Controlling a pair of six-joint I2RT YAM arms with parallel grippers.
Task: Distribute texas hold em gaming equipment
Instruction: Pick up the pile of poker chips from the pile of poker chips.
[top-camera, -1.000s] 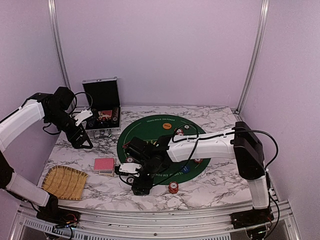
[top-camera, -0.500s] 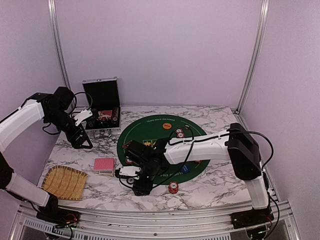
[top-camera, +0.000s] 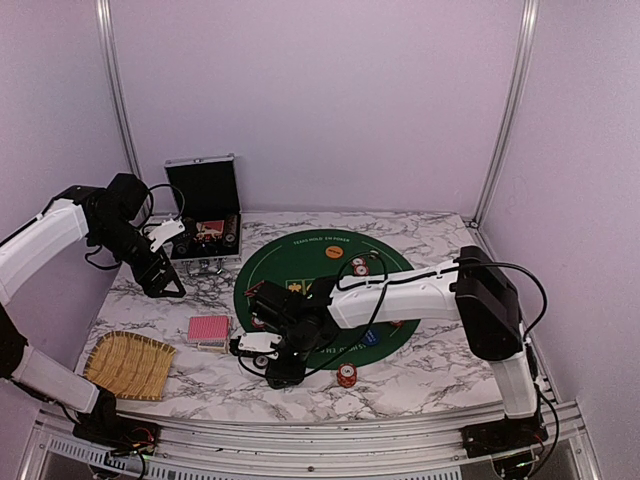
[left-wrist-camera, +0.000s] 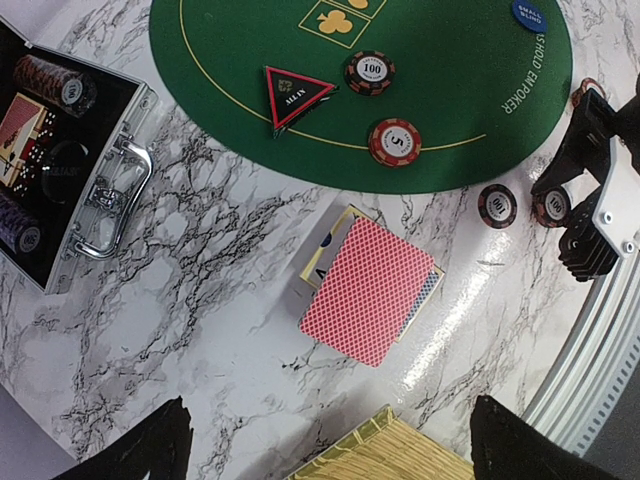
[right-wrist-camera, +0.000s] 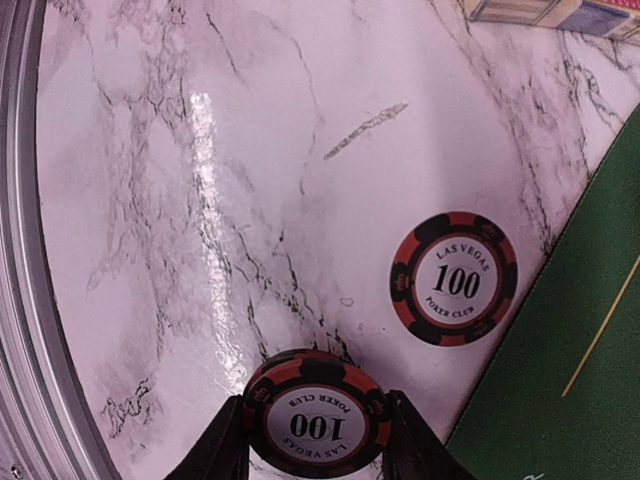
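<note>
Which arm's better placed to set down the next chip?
Right. Its jaws grip a 100 chip over the marble, beside a second chip at the mat edge. Left jaws are open, empty, back near the case.

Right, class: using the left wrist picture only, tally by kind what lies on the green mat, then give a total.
Chips: 2
Triangle marker: 1
Blue button: 1
Total on the mat: 4
</note>
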